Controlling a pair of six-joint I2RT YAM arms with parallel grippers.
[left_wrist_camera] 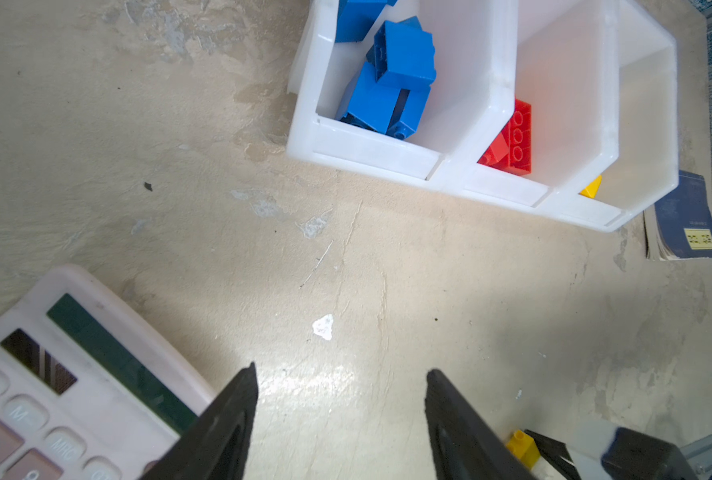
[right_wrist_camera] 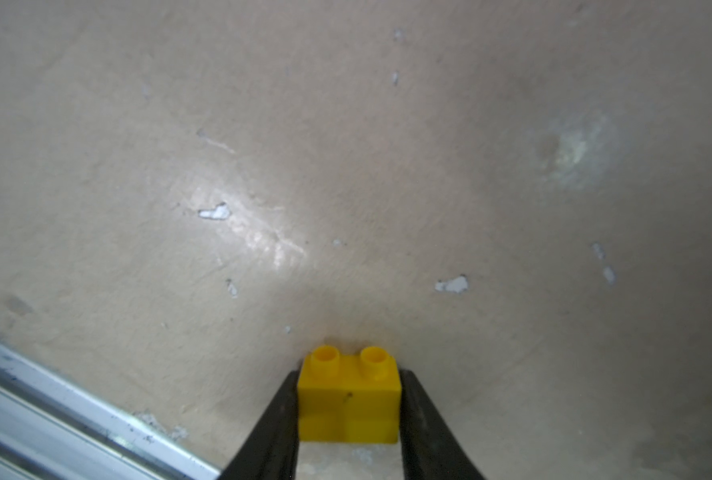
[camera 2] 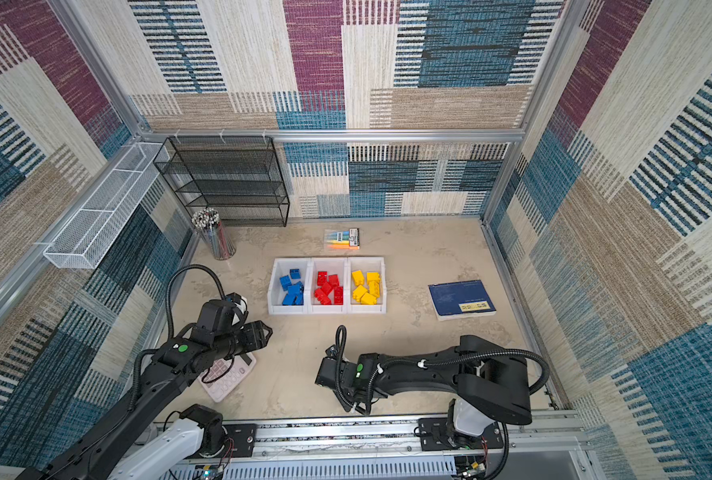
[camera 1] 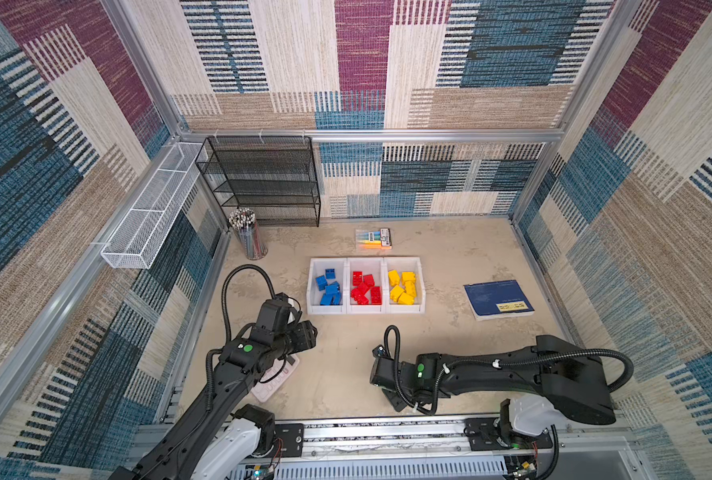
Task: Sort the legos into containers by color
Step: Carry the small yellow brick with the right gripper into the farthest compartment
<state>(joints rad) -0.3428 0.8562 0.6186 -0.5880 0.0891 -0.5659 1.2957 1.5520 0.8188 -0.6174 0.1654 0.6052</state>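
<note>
Three joined white containers (camera 1: 365,309) (camera 2: 328,309) stand mid-table in both top views. The left one holds blue legos (camera 1: 329,287), the middle one red legos (camera 1: 365,288), the right one yellow legos (camera 1: 403,286). My right gripper (right_wrist_camera: 349,376) is shut on a small yellow lego (right_wrist_camera: 349,399), studs pointing away, just above the table near the front rail. In both top views that brick is hidden under the right arm (camera 1: 404,405). My left gripper (left_wrist_camera: 341,372) (camera 1: 310,332) hangs open and empty, short of the blue container (left_wrist_camera: 375,153).
A pink calculator (camera 1: 275,380) (left_wrist_camera: 75,374) lies under the left arm. A blue book (camera 1: 497,299) lies right of the bins, a highlighter pack (camera 1: 374,239) behind them. A pencil cup (camera 1: 250,237), black mesh rack (camera 1: 262,183) and white wire tray (camera 1: 150,212) stand back left.
</note>
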